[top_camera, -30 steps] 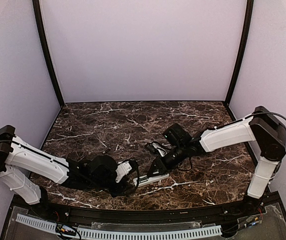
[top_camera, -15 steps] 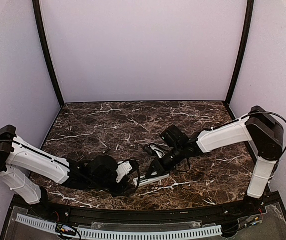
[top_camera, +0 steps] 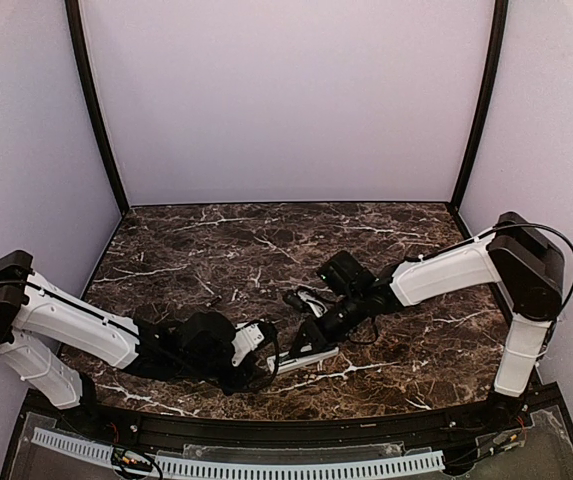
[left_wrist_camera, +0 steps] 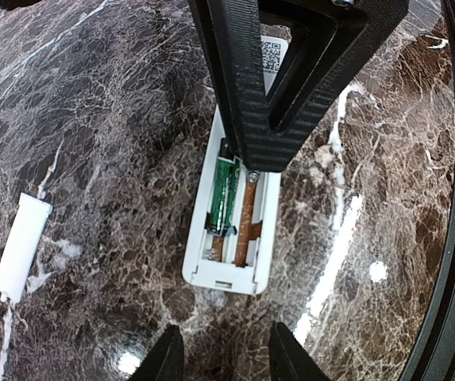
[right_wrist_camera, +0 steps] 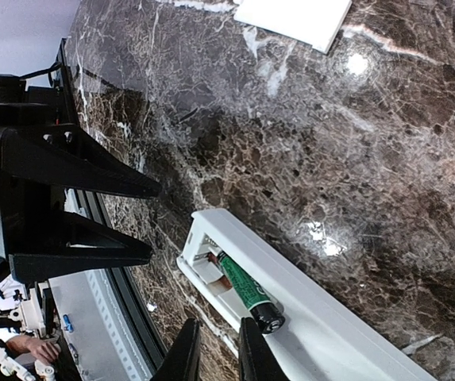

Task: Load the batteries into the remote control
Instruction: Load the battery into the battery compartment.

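Dark brown marble table (top_camera: pixel 216 240) carries everything. White-and-black left arm (top_camera: pixel 66 325) and matching right arm (top_camera: pixel 446 270) both reach low toward the near centre and meet over the job.

Left tool (left_wrist_camera: pixel 225 361): fingers spread, nothing between them, just off the near end of the remote. Right tool (right_wrist_camera: pixel 215 353): fingers drawn close with only a slim gap, nothing visible in it. In the left wrist view its black tip is down on the open bay, at the far end of the battery.

Slim white plastic remote control (left_wrist_camera: pixel 223 278) lies flat on the table between the two tools, back side up, bay uncovered. Small white rectangular battery cover (left_wrist_camera: pixel 22 242) lies on the table, well apart to one side.

Green cylindrical battery (left_wrist_camera: pixel 225 194) is in one slot. In the right wrist view its dark end seems to ride up on the bay's edge, so probably not fully seated. Empty slot (left_wrist_camera: pixel 247 218) beside it shows a copper-coloured strip.

My read on the step: seating battery one, so halfway at best. Next move calls for a straight-down press on the raised end, with the left tool bracing the remote so it doesn't skid. After that come the second battery, which I can't see in any view, and the cover.
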Robot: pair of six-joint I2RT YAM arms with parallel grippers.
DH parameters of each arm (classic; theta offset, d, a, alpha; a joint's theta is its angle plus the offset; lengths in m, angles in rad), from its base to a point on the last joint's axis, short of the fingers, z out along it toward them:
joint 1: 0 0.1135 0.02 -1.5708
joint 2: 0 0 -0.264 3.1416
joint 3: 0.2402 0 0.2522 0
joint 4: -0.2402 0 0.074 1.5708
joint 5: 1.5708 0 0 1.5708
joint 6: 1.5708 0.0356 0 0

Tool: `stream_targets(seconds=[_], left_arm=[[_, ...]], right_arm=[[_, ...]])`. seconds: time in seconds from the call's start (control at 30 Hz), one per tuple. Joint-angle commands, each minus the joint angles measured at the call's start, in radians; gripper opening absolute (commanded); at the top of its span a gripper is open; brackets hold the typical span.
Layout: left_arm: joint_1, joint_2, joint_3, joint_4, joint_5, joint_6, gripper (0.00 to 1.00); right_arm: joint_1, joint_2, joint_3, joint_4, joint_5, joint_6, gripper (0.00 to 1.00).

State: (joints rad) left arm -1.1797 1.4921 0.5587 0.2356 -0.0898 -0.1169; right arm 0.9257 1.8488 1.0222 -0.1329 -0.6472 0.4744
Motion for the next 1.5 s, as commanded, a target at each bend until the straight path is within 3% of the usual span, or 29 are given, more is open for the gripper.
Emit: stream_targets(seconds=[0.0, 0.37, 0.83, 1.47], left_arm=[[0.005, -0.010, -0.016, -0.001, -0.001, 0.005, 0.38], [0.005, -0.003, -0.012, -0.002, 0.002, 0.007, 0.38], [0.005, 0.004, -0.007, -0.001, 0.001, 0.015, 0.38], [0.005, 0.026, 0.003, -0.004, 0.007, 0.023, 0.37]], right_arm=[[0.013, 0.001, 0.017, -0.009, 0.002, 0.007, 0.17], [0.010, -0.066, -0.010, -0.053, 0.054, -0.006, 0.19], [0.010, 0.004, 0.047, -0.083, 0.076, -0.031, 0.20], [0.021, 0.042, 0.058, -0.055, 0.043, -0.005, 0.13]])
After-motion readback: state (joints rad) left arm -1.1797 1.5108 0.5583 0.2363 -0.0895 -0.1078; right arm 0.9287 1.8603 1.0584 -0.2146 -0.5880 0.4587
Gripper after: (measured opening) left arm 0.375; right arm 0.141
